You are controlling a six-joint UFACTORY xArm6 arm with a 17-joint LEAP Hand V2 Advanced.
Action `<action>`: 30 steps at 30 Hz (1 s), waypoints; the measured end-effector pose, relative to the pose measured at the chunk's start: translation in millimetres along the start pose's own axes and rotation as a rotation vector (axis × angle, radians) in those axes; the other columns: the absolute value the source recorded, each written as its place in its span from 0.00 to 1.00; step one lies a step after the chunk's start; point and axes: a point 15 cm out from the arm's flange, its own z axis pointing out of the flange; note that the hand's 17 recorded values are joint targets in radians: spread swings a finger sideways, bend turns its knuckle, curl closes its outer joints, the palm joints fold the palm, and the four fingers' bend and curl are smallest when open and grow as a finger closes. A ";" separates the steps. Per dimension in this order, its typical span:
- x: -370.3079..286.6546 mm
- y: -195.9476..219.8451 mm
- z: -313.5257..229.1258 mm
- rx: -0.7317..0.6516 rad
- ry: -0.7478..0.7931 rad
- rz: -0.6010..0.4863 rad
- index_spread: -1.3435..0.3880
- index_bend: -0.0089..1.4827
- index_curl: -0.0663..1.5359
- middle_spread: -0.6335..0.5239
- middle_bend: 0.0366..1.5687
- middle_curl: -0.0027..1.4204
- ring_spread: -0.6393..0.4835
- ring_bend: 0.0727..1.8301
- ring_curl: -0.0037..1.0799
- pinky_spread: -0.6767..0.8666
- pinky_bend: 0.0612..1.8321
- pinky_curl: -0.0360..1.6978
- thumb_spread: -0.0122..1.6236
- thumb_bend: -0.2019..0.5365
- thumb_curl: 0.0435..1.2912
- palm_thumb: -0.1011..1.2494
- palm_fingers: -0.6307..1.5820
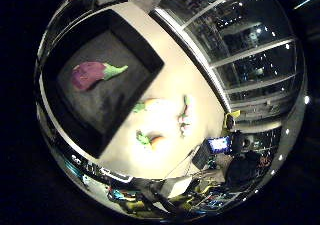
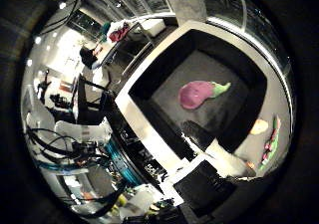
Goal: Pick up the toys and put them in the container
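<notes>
The hand (image 2: pixel 209 184) shows only as black and white parts at the edge of the thumb side view; whether its fingers are spread or curled cannot be told, and nothing is seen held in it. Below the palm sits a black rectangular container (image 1: pixel 145 50) on a white table (image 1: pixel 190 80). One toy eggplant (image 1: pixel 92 74), purple with a green stem, lies on the container's grey floor. Three toys lie on the table outside the container: an orange toy with green leaves (image 1: pixel 145 105) touching or just beside the container's wall, a second orange-and-green toy (image 1: pixel 151 140) near it, and a slender red-and-green toy (image 1: pixel 184 116) apart from both.
</notes>
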 end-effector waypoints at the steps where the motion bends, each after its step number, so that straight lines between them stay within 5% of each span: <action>1: 16.5 14.5 2.9 -0.016 0.010 0.015 0.53 0.11 0.21 0.57 0.14 0.22 0.69 0.18 0.21 0.73 0.24 0.24 0.60 0.24 0.27 0.63 0.33; 14: 117.2 246.9 71.5 -0.247 -0.021 0.207 0.54 0.11 0.20 0.56 0.14 0.23 0.67 0.16 0.22 0.72 0.23 0.21 0.61 0.24 0.27 0.63 0.35; 22: 123.6 286.0 121.9 -0.286 -0.064 0.258 0.55 0.11 0.20 0.56 0.13 0.23 0.67 0.15 0.23 0.71 0.23 0.20 0.61 0.24 0.26 0.62 0.35; 30: 140.2 275.3 154.2 -0.281 -0.066 0.249 0.55 0.11 0.20 0.56 0.12 0.23 0.67 0.15 0.23 0.71 0.23 0.20 0.61 0.24 0.26 0.62 0.35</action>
